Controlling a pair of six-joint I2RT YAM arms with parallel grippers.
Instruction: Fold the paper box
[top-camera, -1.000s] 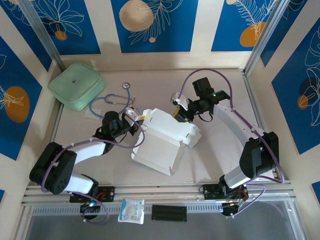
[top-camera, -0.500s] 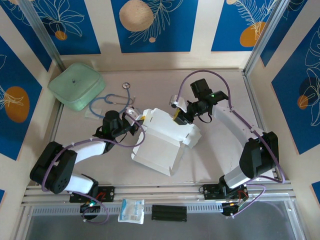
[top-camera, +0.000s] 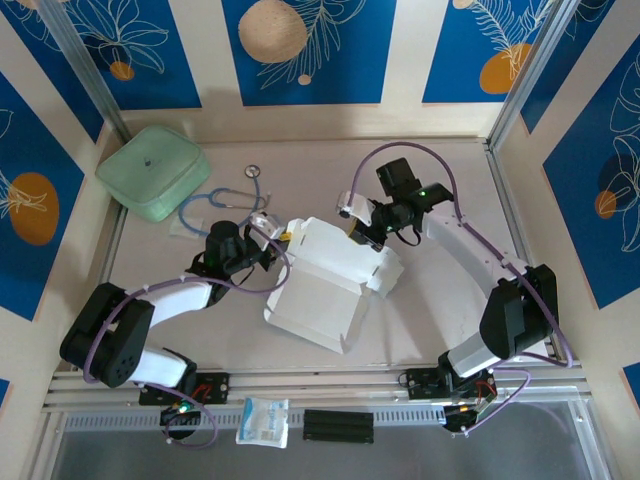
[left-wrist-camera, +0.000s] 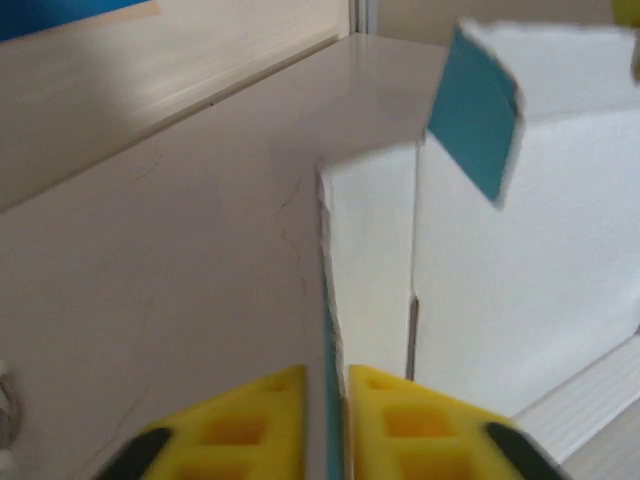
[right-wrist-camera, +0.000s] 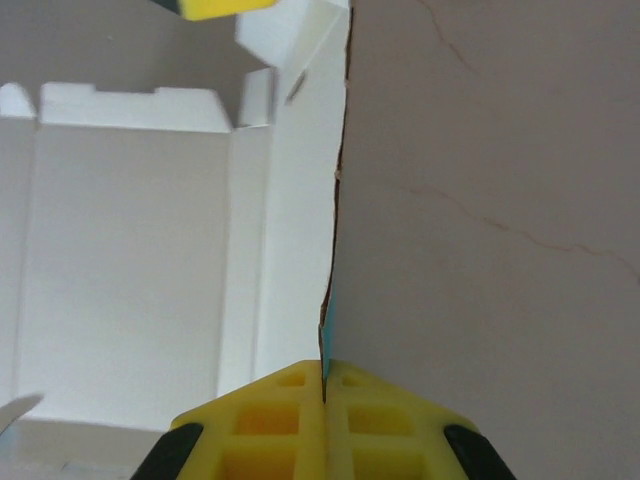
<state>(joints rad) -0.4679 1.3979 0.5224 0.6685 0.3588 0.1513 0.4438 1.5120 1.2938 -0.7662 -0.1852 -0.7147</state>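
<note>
The paper box (top-camera: 325, 280) lies half-folded in the middle of the table, white inside up, with its far walls raised. My left gripper (top-camera: 268, 240) is at its far-left wall. In the left wrist view the yellow fingers (left-wrist-camera: 250, 420) stand slightly apart around that wall's thin blue-and-white edge (left-wrist-camera: 328, 330), with a small gap on the left side. My right gripper (top-camera: 358, 228) is at the far-right wall. In the right wrist view it (right-wrist-camera: 323, 365) is shut on the wall's edge, with the white inside of the box (right-wrist-camera: 130, 260) to its left.
A pale green case (top-camera: 153, 171) sits at the back left, with a stethoscope (top-camera: 225, 200) beside it. A small clear packet (top-camera: 263, 421) and a black strip (top-camera: 338, 425) lie by the near rail. Bare table (top-camera: 430, 300) lies right of the box.
The right jaws have closed on the box's far-right wall and that wrist has turned slightly. The left jaws have parted a little around the far-left wall.
</note>
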